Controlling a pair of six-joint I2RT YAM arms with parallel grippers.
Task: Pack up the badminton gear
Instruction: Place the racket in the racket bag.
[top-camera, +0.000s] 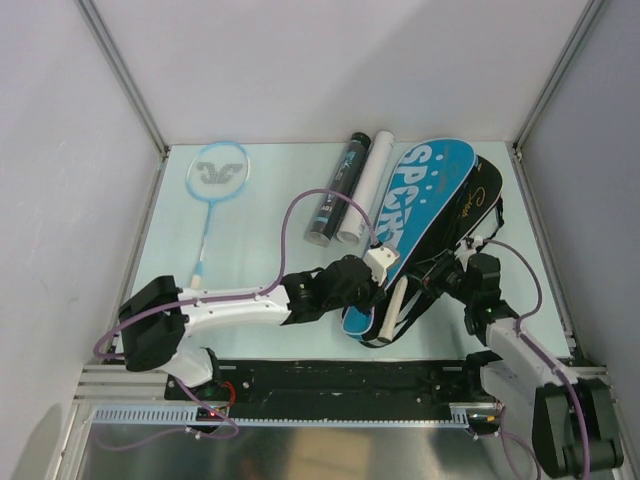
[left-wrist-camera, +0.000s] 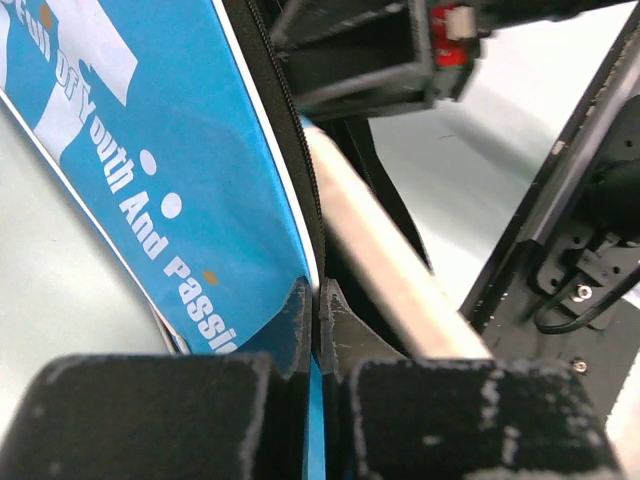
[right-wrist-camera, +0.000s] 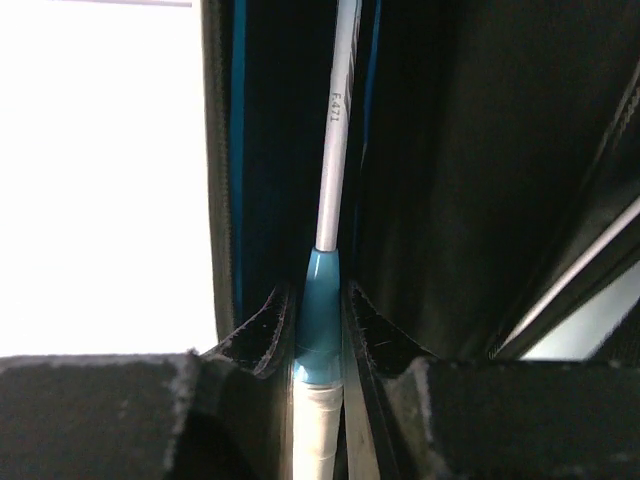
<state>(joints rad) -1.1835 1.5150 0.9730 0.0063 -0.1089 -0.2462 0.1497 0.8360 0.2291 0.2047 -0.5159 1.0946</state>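
One black tube (top-camera: 338, 190) and one white tube (top-camera: 365, 188) lie just beside the blue bag (top-camera: 440, 170) on the worktop (top-camera: 240, 240). The left hand (left-wrist-camera: 318, 310) pinches its flap, and the right hand (right-wrist-camera: 318, 310) clamps a racket (right-wrist-camera: 335, 120), head hidden inside.
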